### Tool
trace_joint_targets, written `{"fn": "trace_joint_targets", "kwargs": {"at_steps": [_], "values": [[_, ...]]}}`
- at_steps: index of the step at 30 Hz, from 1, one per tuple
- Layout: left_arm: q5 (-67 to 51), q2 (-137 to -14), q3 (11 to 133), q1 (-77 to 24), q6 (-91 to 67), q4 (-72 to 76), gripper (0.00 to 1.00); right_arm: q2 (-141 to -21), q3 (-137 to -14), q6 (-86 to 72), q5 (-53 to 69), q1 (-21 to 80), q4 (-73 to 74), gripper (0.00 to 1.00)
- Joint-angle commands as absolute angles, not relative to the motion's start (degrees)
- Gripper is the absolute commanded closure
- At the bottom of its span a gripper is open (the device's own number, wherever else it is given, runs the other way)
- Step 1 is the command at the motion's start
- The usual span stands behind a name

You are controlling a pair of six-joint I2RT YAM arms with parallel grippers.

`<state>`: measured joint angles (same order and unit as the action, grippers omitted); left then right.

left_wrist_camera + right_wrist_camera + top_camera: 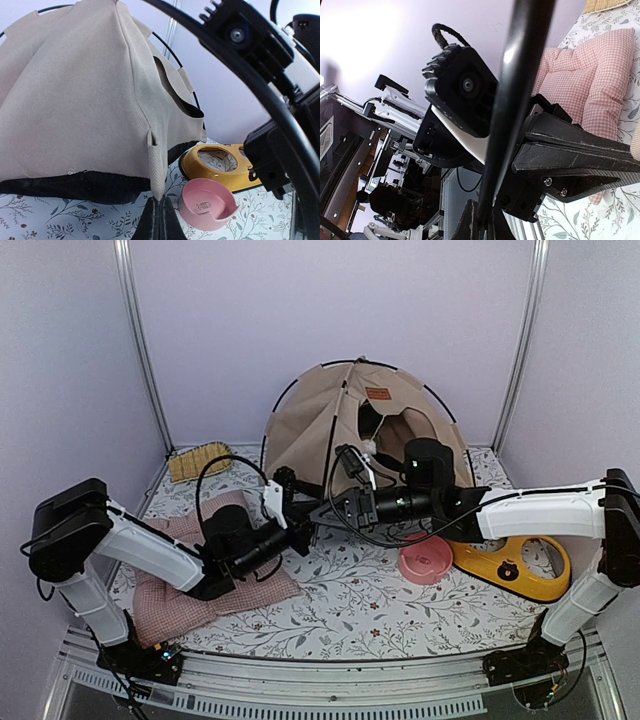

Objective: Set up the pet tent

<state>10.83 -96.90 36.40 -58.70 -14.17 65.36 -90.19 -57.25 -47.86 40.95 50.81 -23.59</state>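
**While both grippers were closed, pet tent point(320, 430) stood at the rear**

Where the left gripper point(159, 209) showed in its wrist view, its fingers were pressed together. The tent's hanging corner tab point(156, 170) met their tips; pinched or only touching, could not tell. Right gripper point(481, 222) was clamped on a thin black pole point(520, 75) that ran up across the left gripper's body. Both grippers sat just in front of the tent, tips near each other. Tent stood domed at back centre of the floral table point(380, 615). Pink bowl point(425, 562) and yellow tray point(515, 568) lay to its right, beneath the right arm in the top view. Pink checked cushion point(160, 600) lay under the left arm; woven mat point(200, 462) at back left.
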Motion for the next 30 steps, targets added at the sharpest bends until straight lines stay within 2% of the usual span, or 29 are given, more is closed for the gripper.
{"fn": "trace_joint_targets", "kwargs": {"at_steps": [1,7,16,24,30], "values": [[11.54,-94.84,35.19,-60.03,-12.33,66.07,1.0,-90.56,-57.97,-48.12,41.85,49.12,-28.21,1.0],[11.52,-96.47,39.18,-59.89,-11.33,65.0,1.0,-91.77,-56.99,-47.93,46.63,49.61,-29.55,1.0],[11.16,-98.99,43.9,-59.91,-11.81,64.02,1.0,-91.11,-53.71,-46.7,47.55,50.44,-29.69,1.0],[8.9,-99.81,44.54,-59.91,-12.81,63.75,0.78,-90.96,-53.42,-46.85,47.03,50.46,-29.98,1.0],[6.46,-100.45,45.05,-59.94,-12.8,63.64,0.71,-91.0,-53.76,-47.05,47.04,50.46,-30.08,1.0]]}}
